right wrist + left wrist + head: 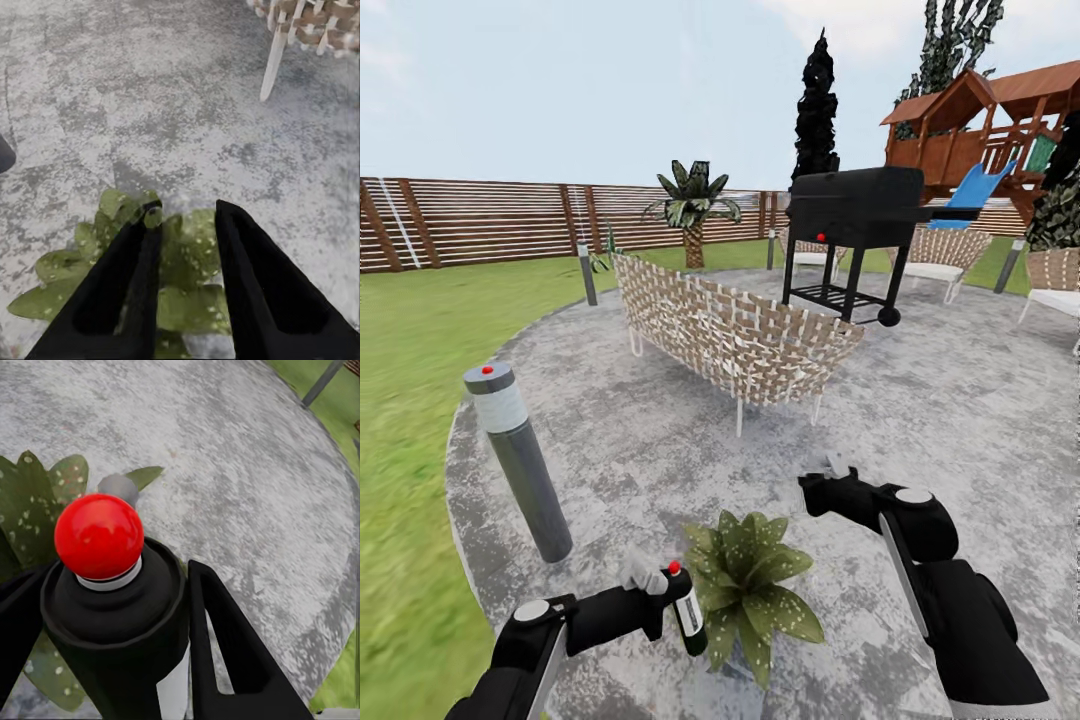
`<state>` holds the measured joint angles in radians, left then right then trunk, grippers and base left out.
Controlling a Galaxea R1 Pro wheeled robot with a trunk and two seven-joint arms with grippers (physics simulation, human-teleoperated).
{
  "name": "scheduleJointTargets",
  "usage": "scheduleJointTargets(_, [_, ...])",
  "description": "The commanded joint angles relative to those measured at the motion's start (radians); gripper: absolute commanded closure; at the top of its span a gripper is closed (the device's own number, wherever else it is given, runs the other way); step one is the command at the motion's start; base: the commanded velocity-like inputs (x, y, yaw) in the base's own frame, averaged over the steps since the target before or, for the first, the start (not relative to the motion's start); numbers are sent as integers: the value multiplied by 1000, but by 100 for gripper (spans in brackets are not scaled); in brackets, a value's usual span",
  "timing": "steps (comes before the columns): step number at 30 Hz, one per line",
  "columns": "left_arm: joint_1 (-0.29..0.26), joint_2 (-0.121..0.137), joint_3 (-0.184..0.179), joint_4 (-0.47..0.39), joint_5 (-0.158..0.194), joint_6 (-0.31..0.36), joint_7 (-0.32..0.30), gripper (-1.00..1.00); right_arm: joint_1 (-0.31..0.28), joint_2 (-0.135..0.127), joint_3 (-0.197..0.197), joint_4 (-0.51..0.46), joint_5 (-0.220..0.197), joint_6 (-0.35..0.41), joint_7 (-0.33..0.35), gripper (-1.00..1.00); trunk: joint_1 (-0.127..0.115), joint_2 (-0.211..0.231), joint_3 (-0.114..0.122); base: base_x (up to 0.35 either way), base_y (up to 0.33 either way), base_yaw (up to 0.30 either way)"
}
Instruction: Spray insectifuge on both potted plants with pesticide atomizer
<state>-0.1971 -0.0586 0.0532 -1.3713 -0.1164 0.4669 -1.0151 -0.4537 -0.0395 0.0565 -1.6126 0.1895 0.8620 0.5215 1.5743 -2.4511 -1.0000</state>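
Observation:
My left gripper (672,600) is shut on the pesticide atomizer (686,610), a slim dark bottle with a white label and a red tip, held upright right beside a potted plant (748,588). In the left wrist view the atomizer (105,585) sits between the two fingers, its red tip up, with the plant's speckled leaves (45,495) behind it. My right gripper (822,488) hovers open above and to the right of the plant. The right wrist view looks down between its fingers (127,285) at the potted plant (150,262). The second potted plant shows partly behind the far left end of the woven sofa.
I stand on the round grey stone patio (610,440). A grey post with a red top (518,462) rises at the left. A woven sofa (735,335), a black grill (855,240), chairs (945,255) and a wooden fence (480,220) lie ahead. Lawn (405,400) spreads to the left.

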Motion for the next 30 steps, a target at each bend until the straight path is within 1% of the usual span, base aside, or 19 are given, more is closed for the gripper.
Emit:
scheduleJointTargets(1, [6, -2, 3, -13, -5, 10, 4, 100, -2, 0, -9, -1, 9, 3, -14, -100, -1, 0, -1, -345, 0, 0])
scheduleJointTargets(4, [16, -6, -6, -21, -7, 11, 57, 100, -4, 0, -22, -1, 7, 5, -31, -100, -1, 0, -1, -346, 0, 0])
scheduleJointTargets(5, [18, -11, -23, -22, -8, 11, 78, 100, -5, 0, -24, -2, 6, 6, -34, -100, -1, 0, -1, -346, 0, 0])
scheduleJointTargets(6, [18, -15, -51, -22, -7, 12, 110, 100, -6, -1, -28, -2, 6, 9, -36, -100, -1, 0, -1, -307, 0, 0])
scheduleJointTargets(7, [19, -16, -58, -23, -5, 12, 122, 100, -6, -1, -32, -2, 6, 10, -36, -100, -1, 0, -1, -262, 0, 0])
scheduleJointTargets(10, [20, -19, -84, -15, 4, 11, 167, 100, -6, -1, -61, -3, 6, 25, -38, -100, -1, 0, -1, -99, 0, -85])
scheduleJointTargets(12, [20, -19, -86, -14, 6, 11, 168, 100, -11, -1, -63, -3, 5, 51, -38, -100, -1, 0, -1, -12, 0, -248])
scheduleJointTargets(13, [21, -22, -88, -12, 5, 12, 171, 100, -27, -4, -64, -3, 6, 93, -38, -100, -1, 0, -1, -2, 0, -271])
scheduleJointTargets(14, [21, -28, -88, -11, 6, 12, 173, 100, -30, -4, -64, -3, 5, 102, -38, -100, -1, 0, 0, -2, 0, -273])
scheduleJointTargets(15, [24, -56, -89, -7, 5, 89, 179, 100, -33, -10, -68, -3, 5, 117, -34, -100, -1, 0, 0, 0, 0, -276])
scheduleJointTargets(19, [24, -60, -87, 0, 9, 121, 193, 100, -30, -12, -67, -3, 5, 116, -31, -100, -1, 0, 0, 0, 0, -277])
scheduleJointTargets(20, [24, -70, -87, 0, 32, 135, 201, 100, -32, -13, -67, -3, 5, 116, -31, -100, -1, 0, 0, 0, 0, -277])
scheduleJointTargets(23, [24, -75, -88, 0, 60, 147, 251, 100, -33, -13, -67, -3, 5, 115, -31, -100, -1, 0, 0, 0, 0, -277])
scheduleJointTargets(25, [24, -76, -88, 1, 69, 157, 279, 100, -34, -13, -67, -3, 5, 115, -31, -100, -1, 0, 0, 0, 0, -277])
scheduleJointTargets(27, [24, -79, -89, 7, 72, 159, 286, 100, -34, -15, -67, -3, 5, 115, -31, -100, -1, 0, 0, 0, 0, -277])
scheduleJointTargets(30, [22, -89, -96, 47, 73, 160, 288, 100, -34, -14, -67, -3, 5, 115, -31, -100, -1, 0, 0, 0, 0, -277])
